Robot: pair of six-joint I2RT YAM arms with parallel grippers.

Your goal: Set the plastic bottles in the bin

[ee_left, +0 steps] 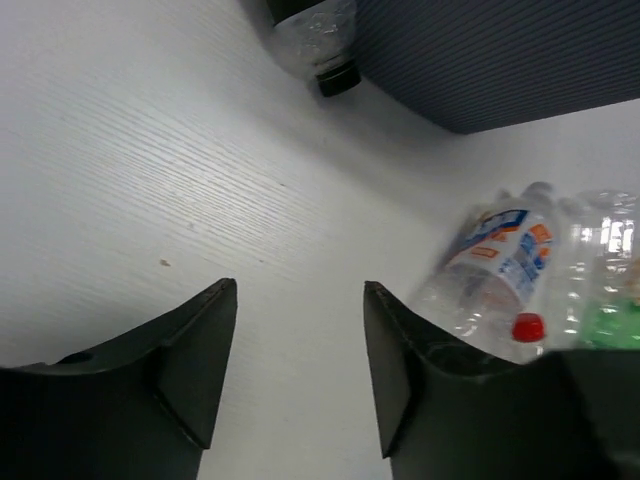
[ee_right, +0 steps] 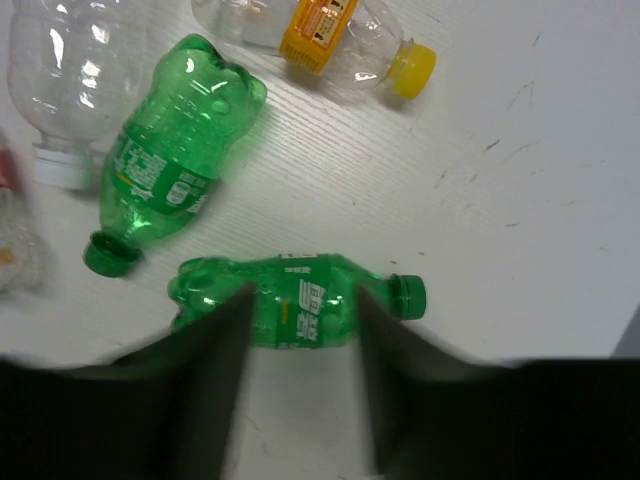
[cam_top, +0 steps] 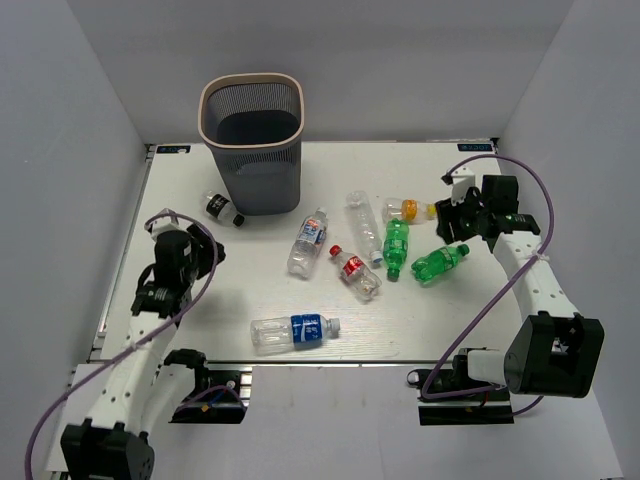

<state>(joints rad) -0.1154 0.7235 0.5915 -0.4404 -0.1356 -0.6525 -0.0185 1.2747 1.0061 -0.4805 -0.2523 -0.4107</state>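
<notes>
The bin (cam_top: 250, 140) stands at the back left, and its mesh wall shows in the left wrist view (ee_left: 480, 60). Several bottles lie on the table: a black-label one (cam_top: 222, 208) by the bin, blue-label ones (cam_top: 308, 241) (cam_top: 293, 332), a red-label one (cam_top: 356, 272), a clear one (cam_top: 362, 225), an orange-label one (cam_top: 408, 210) and two green ones (cam_top: 396, 248) (cam_top: 440, 263). My right gripper (cam_top: 455, 215) (ee_right: 302, 292) is open, its fingers still well above the table, short of the nearer green bottle (ee_right: 300, 300). My left gripper (cam_top: 203, 248) (ee_left: 298, 287) is open and empty over bare table.
In the left wrist view the black-capped bottle (ee_left: 318, 40) lies ahead against the bin, and the blue-label bottle (ee_left: 490, 270) lies to the right with a red cap (ee_left: 527, 327) beside it. Grey walls enclose the white table (cam_top: 200, 320).
</notes>
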